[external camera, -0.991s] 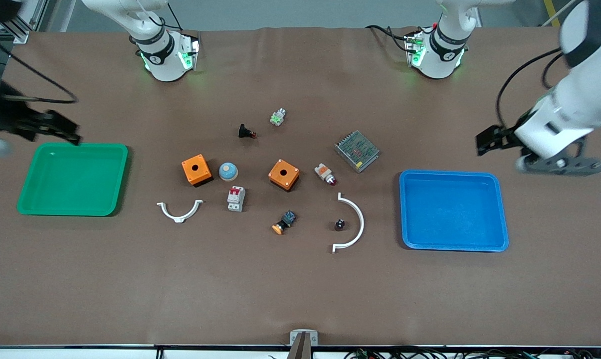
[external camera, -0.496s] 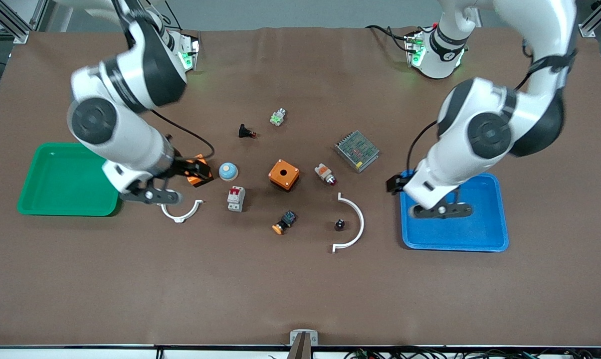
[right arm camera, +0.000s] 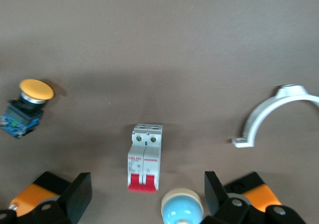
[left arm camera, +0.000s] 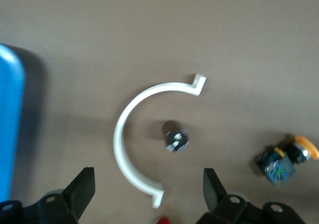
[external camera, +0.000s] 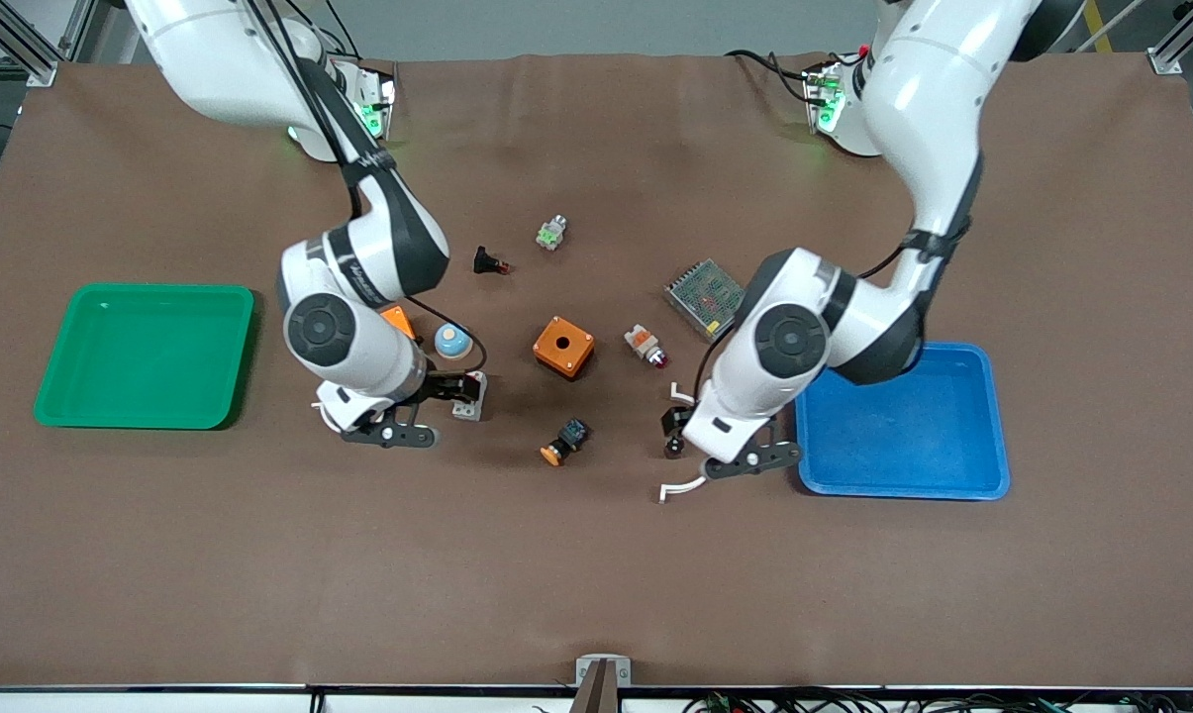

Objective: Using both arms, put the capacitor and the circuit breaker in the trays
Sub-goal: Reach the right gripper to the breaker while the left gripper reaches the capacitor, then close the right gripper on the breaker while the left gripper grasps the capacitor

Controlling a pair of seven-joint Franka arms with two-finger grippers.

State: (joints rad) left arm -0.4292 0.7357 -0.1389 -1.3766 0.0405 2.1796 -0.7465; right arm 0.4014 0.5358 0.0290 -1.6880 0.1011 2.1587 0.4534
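The capacitor (external camera: 672, 449), a tiny black cylinder with a pale top, stands inside a white curved bracket (external camera: 679, 487). My left gripper (external camera: 672, 421) hangs open just above it. In the left wrist view the capacitor (left arm camera: 175, 136) lies ahead of the open left gripper (left arm camera: 148, 189). The circuit breaker (external camera: 473, 402), white-grey with red levers, lies partly under my right gripper (external camera: 454, 387), which is open over it. In the right wrist view the breaker (right arm camera: 145, 157) lies between the spread fingers of the right gripper (right arm camera: 147, 191), red levers toward the wrist.
A green tray (external camera: 131, 424) sits at the right arm's end, a blue tray (external camera: 898, 491) at the left arm's end. Around the parts lie an orange box (external camera: 563, 347), a blue dome button (external camera: 452, 340), an orange-capped push button (external camera: 563, 442), a red-tipped part (external camera: 646, 345) and a mesh module (external camera: 700, 292).
Both arms have swung in from the table's ends to the middle. The right gripper now hangs over the circuit breaker and the left over the capacitor. No object has moved.
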